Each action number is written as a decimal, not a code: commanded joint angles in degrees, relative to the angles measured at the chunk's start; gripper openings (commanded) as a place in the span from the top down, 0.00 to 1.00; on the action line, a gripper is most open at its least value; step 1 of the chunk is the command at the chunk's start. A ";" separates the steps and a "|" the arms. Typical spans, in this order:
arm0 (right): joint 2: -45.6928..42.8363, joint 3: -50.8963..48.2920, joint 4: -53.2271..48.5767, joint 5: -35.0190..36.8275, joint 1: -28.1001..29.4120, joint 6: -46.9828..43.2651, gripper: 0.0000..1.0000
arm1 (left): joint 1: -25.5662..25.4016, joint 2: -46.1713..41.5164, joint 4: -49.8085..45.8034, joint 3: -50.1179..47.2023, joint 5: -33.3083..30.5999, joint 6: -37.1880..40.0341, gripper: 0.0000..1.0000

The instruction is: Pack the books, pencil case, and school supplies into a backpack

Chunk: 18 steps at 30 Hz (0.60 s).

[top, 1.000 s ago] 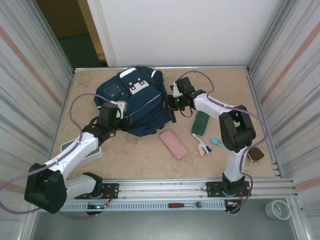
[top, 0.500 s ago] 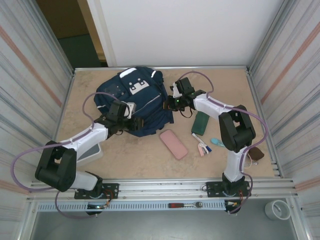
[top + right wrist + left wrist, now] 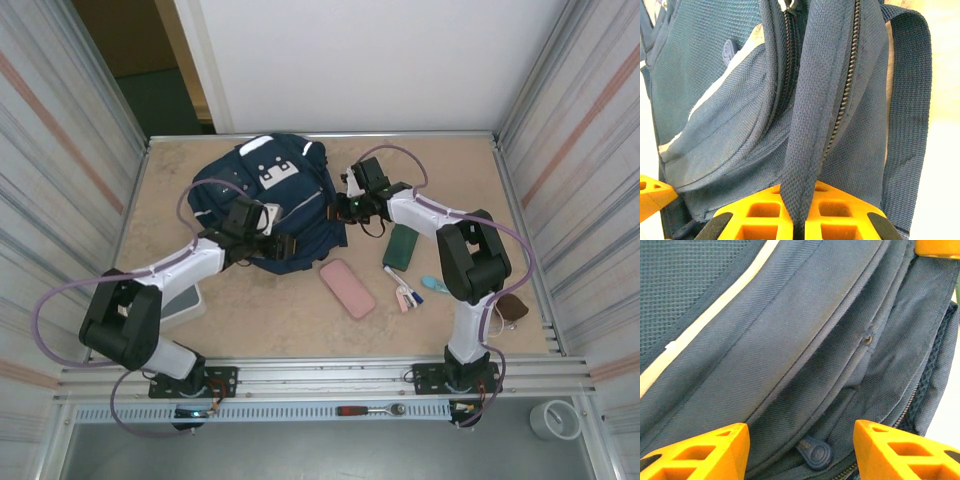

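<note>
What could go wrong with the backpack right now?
The right gripper is shut on just a thin zipper edge of the backpack; that strip might slip out and the flap could drop back. The left gripper is open with the small zipper pull low in its gap; closing now, it might pinch fabric and miss the pull.

Soft, even light, faint shadows.
My wrist views glare white beyond the backpack [image 3: 720,100], whose weave is sharp.

backpack [image 3: 300,205] navy, lying far-centre | pink pencil case [image 3: 347,288], supplies [image 3: 405,293] just right
</note>
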 commanded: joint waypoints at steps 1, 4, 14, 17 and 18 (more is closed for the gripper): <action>-0.21 -0.78 1.89 -1.21 -0.13 -0.92 0.99 | -0.87 2.30 -4.47 2.76 -2.15 1.90 0.43; -0.67 -1.47 2.10 -0.97 -0.11 -0.84 0.99 | -2.20 4.30 -7.64 3.67 -4.93 2.70 0.42; -1.78 -3.96 2.39 0.97 1.60 -1.38 0.99 | -3.18 8.01 -11.78 1.15 -11.55 2.29 0.48; -1.81 -4.77 2.35 1.60 2.02 -1.72 0.99 | -3.23 8.21 -10.44 0.03 -11.59 1.80 0.51; -1.76 -5.00 2.50 1.54 2.06 -1.63 0.99 | -3.23 8.44 -9.94 -0.14 -11.57 1.74 0.53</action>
